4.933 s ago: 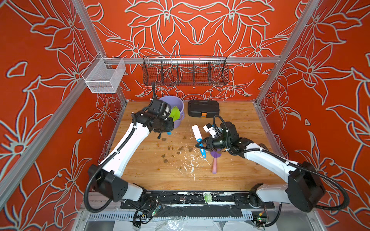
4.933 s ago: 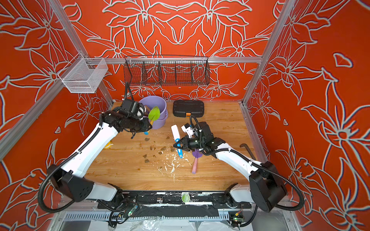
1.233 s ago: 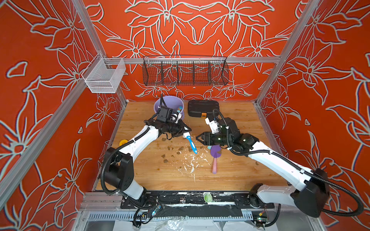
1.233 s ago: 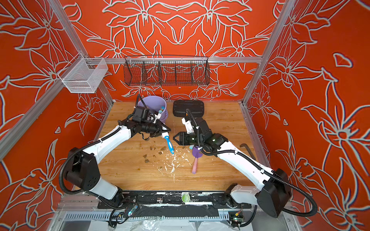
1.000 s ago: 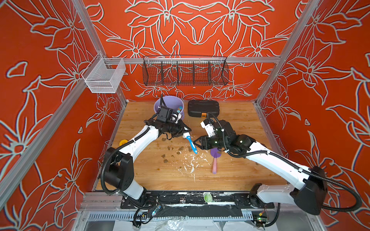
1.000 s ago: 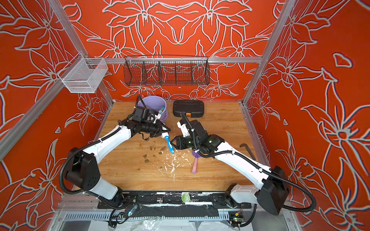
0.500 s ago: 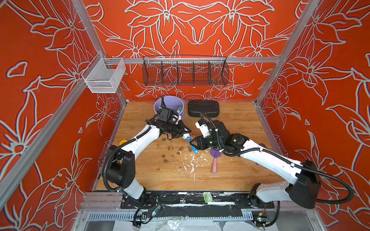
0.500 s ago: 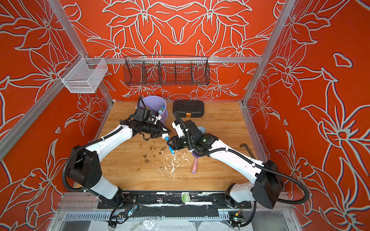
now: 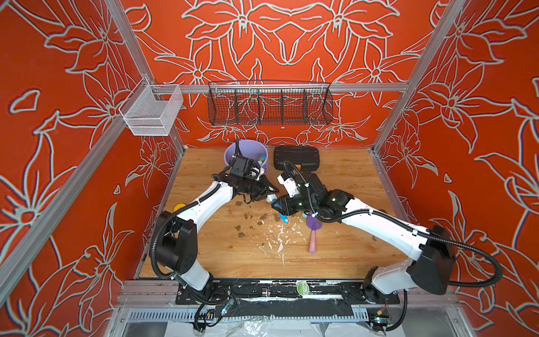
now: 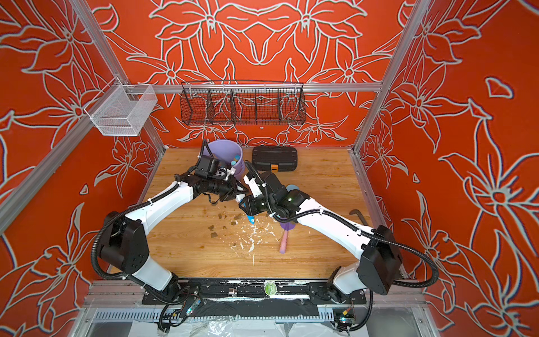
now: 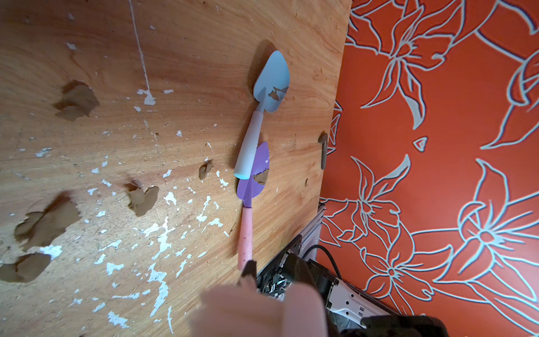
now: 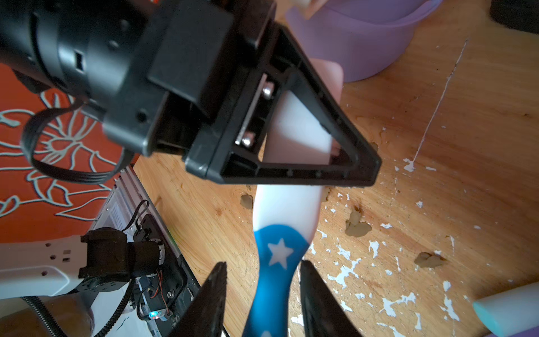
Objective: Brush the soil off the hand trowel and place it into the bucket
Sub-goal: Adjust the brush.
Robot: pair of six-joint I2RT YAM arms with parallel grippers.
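Now the right gripper (image 12: 264, 291) has come across to the brush (image 12: 287, 210). A second ago it hung just to one side. It straddles the blue part of the handle, with its jaws wider than before. A gap shows on either side, so it grips nothing.

The left gripper (image 12: 350, 151) stays clamped tight on the white upper part of the same brush, holding it clear of the bench (image 9: 335, 262). Some seconds earlier it was at the bucket (image 9: 248, 148) with a green trowel. The bucket stands just behind its wrist.

Behind the right gripper, under its forearm, the blue trowel (image 11: 271, 78) and the purple trowel (image 11: 252, 181) lie on the bench as before. The blue one's handle end rests over the purple blade. Both blades carry smears of soil (image 11: 274, 94), and more clumps lie scattered below the two grippers.

The brush is marked with white stars (image 12: 279, 251). A green round sticker (image 9: 303, 289) on the front rail has print too small to read.
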